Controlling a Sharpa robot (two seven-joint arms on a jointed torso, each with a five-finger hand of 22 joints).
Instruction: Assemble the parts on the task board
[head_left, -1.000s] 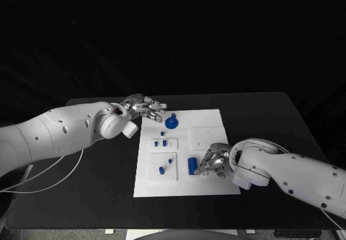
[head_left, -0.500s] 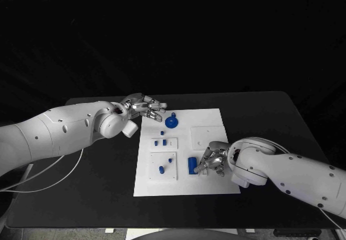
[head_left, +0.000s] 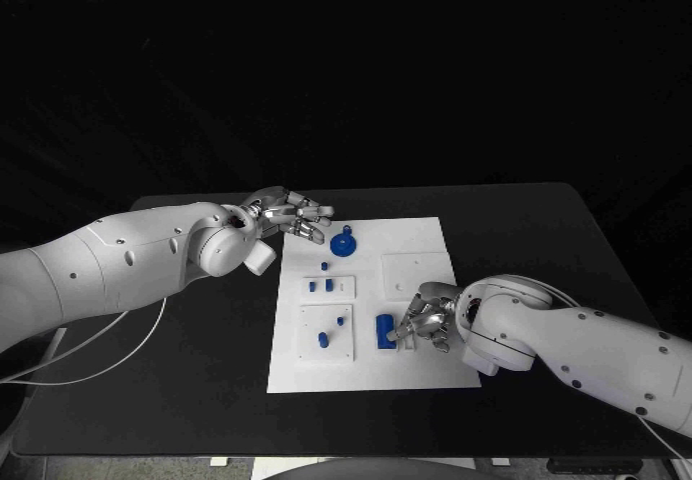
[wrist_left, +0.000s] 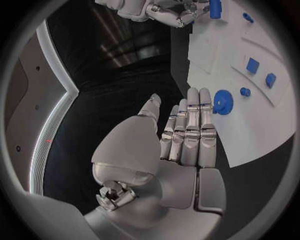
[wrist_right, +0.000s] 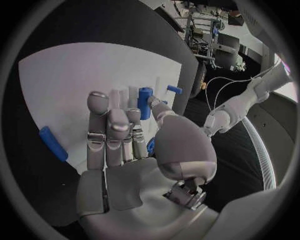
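Risk is being carried at the right hand (head_left: 430, 326), fingers curled beside, perhaps pinching, the blue cylindrical peg (head_left: 385, 331) near the white task board (head_left: 418, 240) edge: it could be tipped. Left hand (head_left: 290, 214), flat, empty, is being hovered by the blue round knob (head_left: 343, 243).

At lower centre of the head view, the right hand (head_left: 428, 325) covers the right side of the tall blue part (head_left: 385, 331), so whether the fingers actually touch it can't be told. In the right wrist view the fingers (wrist_right: 111, 125) block the board (wrist_right: 69, 80) behind them, and a blue part (wrist_right: 150, 146) peeks out beside the thumb, too hidden to identify. Upper left of the board (head_left: 411, 232), the left hand (head_left: 289, 215) covers the corner, but the small parts (head_left: 327, 286) are plain to make out as short blue pegs.
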